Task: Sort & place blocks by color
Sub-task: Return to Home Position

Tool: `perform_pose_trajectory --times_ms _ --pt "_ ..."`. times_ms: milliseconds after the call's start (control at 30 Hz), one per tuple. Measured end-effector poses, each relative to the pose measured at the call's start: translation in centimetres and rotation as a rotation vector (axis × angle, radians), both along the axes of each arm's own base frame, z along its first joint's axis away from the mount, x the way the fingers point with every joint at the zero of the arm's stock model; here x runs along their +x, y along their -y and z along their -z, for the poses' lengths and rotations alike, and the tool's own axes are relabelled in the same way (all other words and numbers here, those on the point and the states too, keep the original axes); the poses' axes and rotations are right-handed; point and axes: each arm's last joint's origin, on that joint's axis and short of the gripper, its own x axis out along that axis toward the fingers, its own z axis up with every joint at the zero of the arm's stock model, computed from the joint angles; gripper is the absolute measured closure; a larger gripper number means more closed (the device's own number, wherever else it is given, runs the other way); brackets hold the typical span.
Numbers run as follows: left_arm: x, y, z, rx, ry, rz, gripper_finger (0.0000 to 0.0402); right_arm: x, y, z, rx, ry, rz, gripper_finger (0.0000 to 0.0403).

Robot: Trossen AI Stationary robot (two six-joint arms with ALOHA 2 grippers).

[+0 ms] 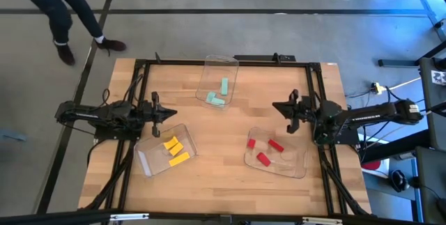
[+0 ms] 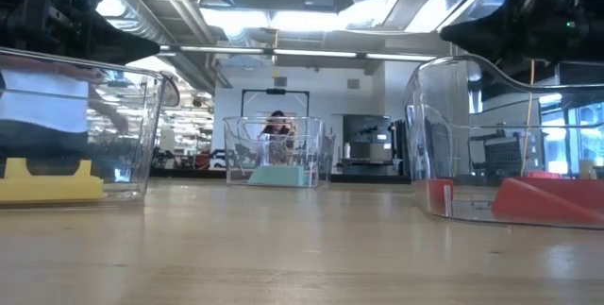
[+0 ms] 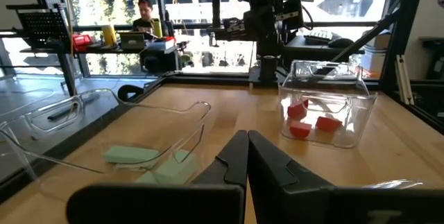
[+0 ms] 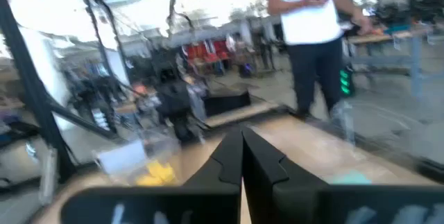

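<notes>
Three yellow blocks (image 1: 174, 150) lie in the clear tray (image 1: 148, 157) at the table's near left. Three red blocks (image 1: 265, 150) lie in the clear tray (image 1: 296, 162) at the near right. Mint green blocks (image 1: 219, 94) lie in the clear tray (image 1: 221, 63) at the far middle. My left gripper (image 1: 173, 112) hovers just beyond the yellow tray, shut and empty; its fingers (image 3: 244, 156) meet in the left wrist view. My right gripper (image 1: 276, 106) hovers above the table beyond the red tray, shut and empty, fingers (image 4: 242, 156) together.
Bare wood (image 1: 223, 141) lies between the three trays. A black frame (image 1: 223, 62) runs round the table's edges. A person's legs (image 1: 70, 16) show on the floor beyond the far left corner, and a person (image 4: 312, 37) stands beyond the table in the right wrist view.
</notes>
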Motion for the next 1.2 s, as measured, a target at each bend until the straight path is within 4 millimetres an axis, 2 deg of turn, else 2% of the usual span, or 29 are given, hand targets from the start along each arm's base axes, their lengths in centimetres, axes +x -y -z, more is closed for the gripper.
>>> perform_pose_trajectory --times_ms 100,333,500,667,833,1200 --pt "0.0 0.0 0.0 0.000 0.000 0.000 0.0401 -0.5 0.1 0.2 0.007 -0.038 0.051 0.0402" --pt "0.0 0.0 0.0 0.000 0.001 0.000 0.0401 -2.1 0.1 -0.7 -0.039 0.030 0.060 0.0401" --pt "0.0 0.0 0.0 0.000 0.001 0.000 0.0401 -2.8 0.1 0.4 -0.038 -0.075 0.056 0.0401" --pt "0.0 0.0 0.0 0.000 0.001 0.000 0.0401 -3.8 0.1 0.6 -0.066 -0.084 0.069 0.0401" --pt "0.0 0.0 0.0 0.000 0.002 0.000 0.0401 -3.9 0.4 0.9 -0.114 -0.139 0.178 0.0400" --pt "0.0 0.0 0.0 0.000 0.003 -0.002 0.0401 -3.7 0.4 1.1 -0.153 -0.167 0.169 0.0400"
